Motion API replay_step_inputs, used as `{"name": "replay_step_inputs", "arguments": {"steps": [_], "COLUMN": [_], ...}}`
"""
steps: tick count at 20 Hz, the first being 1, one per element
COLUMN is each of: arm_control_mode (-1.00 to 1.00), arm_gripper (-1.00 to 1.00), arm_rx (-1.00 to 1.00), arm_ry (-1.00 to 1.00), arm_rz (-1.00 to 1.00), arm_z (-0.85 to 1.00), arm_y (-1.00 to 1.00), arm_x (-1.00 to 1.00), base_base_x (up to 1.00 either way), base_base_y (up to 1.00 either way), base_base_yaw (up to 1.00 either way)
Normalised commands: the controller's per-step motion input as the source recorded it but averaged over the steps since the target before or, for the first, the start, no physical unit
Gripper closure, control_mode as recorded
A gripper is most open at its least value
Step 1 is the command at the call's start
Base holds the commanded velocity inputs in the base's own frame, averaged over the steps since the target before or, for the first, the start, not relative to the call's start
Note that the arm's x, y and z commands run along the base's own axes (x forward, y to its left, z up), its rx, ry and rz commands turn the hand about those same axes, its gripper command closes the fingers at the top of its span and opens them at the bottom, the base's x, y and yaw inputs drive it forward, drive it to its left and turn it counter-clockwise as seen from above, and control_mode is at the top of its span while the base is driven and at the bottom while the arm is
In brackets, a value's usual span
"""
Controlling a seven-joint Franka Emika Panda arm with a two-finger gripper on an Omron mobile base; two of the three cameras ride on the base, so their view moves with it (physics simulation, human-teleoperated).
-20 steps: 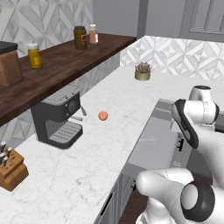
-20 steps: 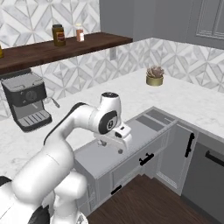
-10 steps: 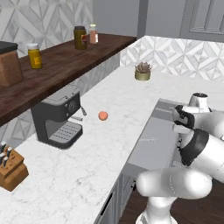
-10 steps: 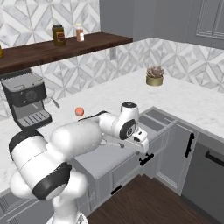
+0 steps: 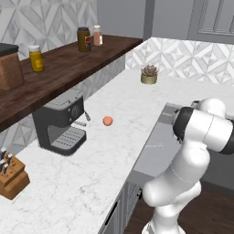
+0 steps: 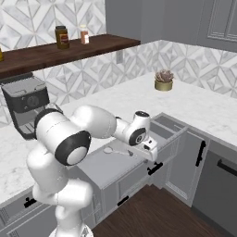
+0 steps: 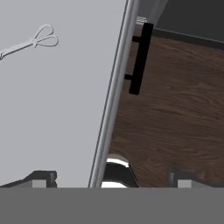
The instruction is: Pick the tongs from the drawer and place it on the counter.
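Tongs [image 7: 29, 43], a slim silver metal utensil with two looped heads on a thin handle, lie flat on the grey floor of the wide shallow grey drawer [image 7: 61, 113], which stands pulled out. In the hand view they sit at the upper left, well ahead of the two dark fingertips [image 7: 43, 177] and off to their left. The hand itself straddles the drawer's front edge: one tip is over the drawer floor, the other over the brown wooden floor beyond the black handle [image 7: 139, 59].

Long axis of the tongs: nearly crosswise to the hand's line of sight, tilted slightly, with the looped heads pointing toward the drawer front and the handle running away to the left edge of that view. In the right base view the tongs [image 6: 118, 151] lie just beside the two-finger gripper [image 6: 149, 149], on the side away from the drawer front.

Gripper state: the tips stand wide apart and hold nothing.

Judgement: the coming move needs the hand shifted inward over the drawer, and probably turned so the fingers close across the thin handle. The white marble counter [image 5: 91, 151], the goal, lies beyond the drawer's inner edge.
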Motion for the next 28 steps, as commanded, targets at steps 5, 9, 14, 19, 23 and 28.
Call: {"name": "replay_step_inputs", "arguments": {"steps": [5,9,14,19,23,28], "arm_control_mode": [-1.0,-1.0,-1.0,-1.0,-1.0,-1.0], "arm_gripper": [-1.0,-1.0,-1.0,-1.0,-1.0,-1.0], "arm_rx": [0.0,0.0,0.0,0.0,0.0,0.0], "arm_ry": [0.03,0.0,0.0,0.01,0.0,0.0], "arm_rz": [0.0,0.0,0.0,-0.04,-0.11,-0.1], "arm_z": [-0.49,-0.44,-0.4,-0.1,-0.11,-0.1], "arm_y": [0.0,0.0,0.0,-0.19,-0.75,-0.93], "arm_x": [0.3,0.25,0.24,-0.24,-0.91,-1.0], "base_base_x": [0.0,0.0,0.0,0.0,0.0,0.0], "base_base_y": [0.0,0.0,0.0,0.0,0.0,0.0], "base_base_yaw": [0.0,0.0,0.0,0.0,0.0,0.0]}}
